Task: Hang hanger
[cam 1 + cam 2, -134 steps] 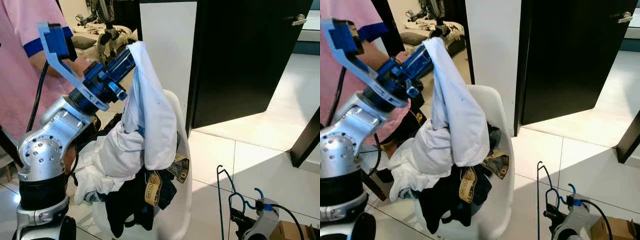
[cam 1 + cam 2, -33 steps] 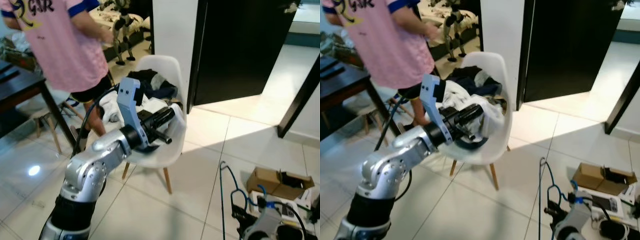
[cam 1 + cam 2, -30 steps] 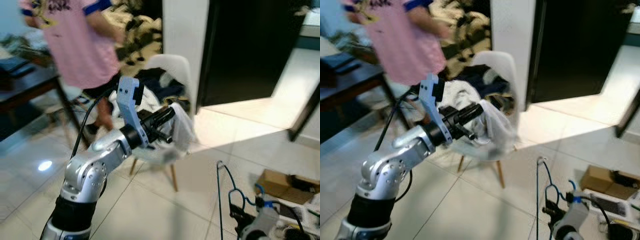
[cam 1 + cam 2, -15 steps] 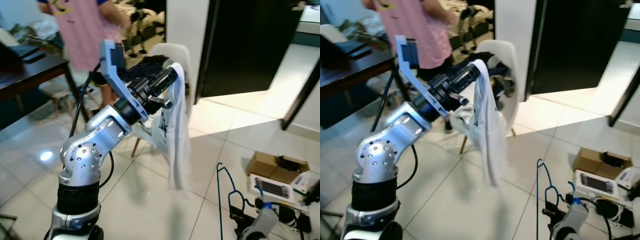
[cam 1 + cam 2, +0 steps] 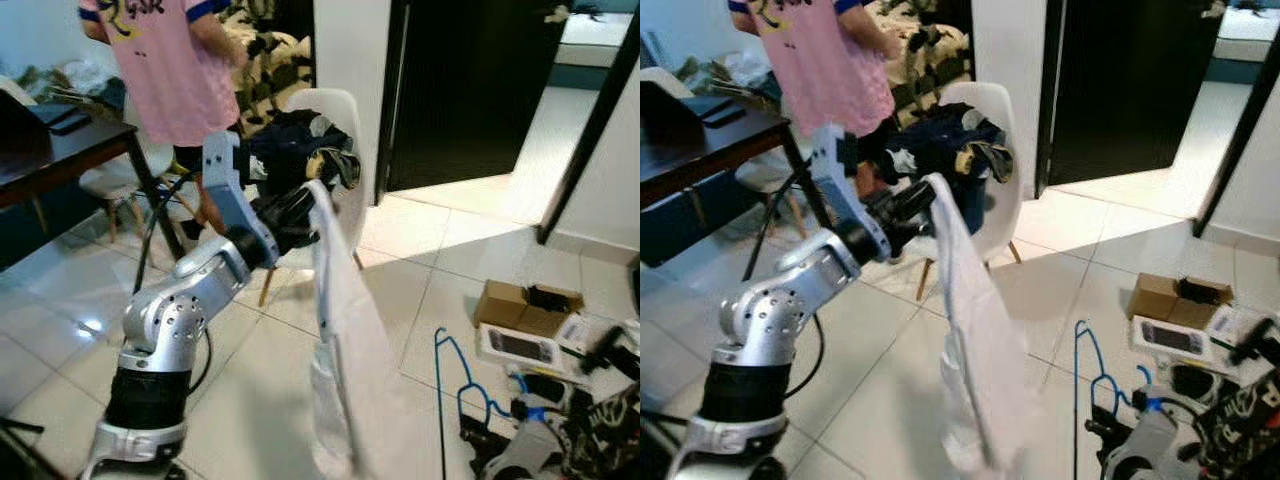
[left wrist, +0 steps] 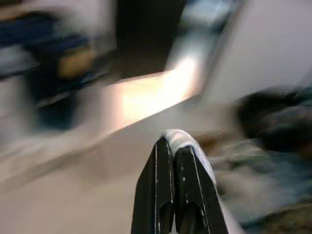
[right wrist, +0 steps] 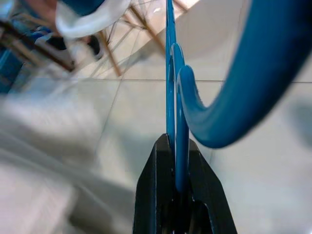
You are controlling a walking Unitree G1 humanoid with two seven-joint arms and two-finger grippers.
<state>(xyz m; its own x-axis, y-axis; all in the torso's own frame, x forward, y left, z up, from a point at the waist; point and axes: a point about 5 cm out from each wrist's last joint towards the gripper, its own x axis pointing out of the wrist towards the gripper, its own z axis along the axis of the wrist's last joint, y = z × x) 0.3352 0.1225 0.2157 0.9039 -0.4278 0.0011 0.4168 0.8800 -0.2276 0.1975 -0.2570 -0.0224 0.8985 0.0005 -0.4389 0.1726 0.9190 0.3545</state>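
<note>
I have the left gripper (image 6: 175, 146) pinched shut on a fold of the white shirt (image 5: 345, 330), arm raised so the cloth hangs free in a long drape toward the tiled floor (image 5: 250, 380) instead of dragging; I judge that is to let it open out for the hanger. The blue hanger (image 5: 458, 380) is low at my right side, its thin wire clamped between the closed fingers of the right gripper (image 7: 178, 146), hook curling up just past the fingertips, well apart from the shirt. Behind the lifted cloth stands the white chair (image 5: 345, 110) still heaped with dark clothes (image 5: 300, 150), near the dark doorway, and a person in a pink shirt (image 5: 170, 60) stands beside a dark table (image 5: 50, 150). The left wrist view is smeared with blur, so I cannot make out how much cloth the fingers hold. The shirt's lower end is cut off at the frame edge, the collar is not identifiable, and the right gripper itself sits in view near the lower right of the head views.
</note>
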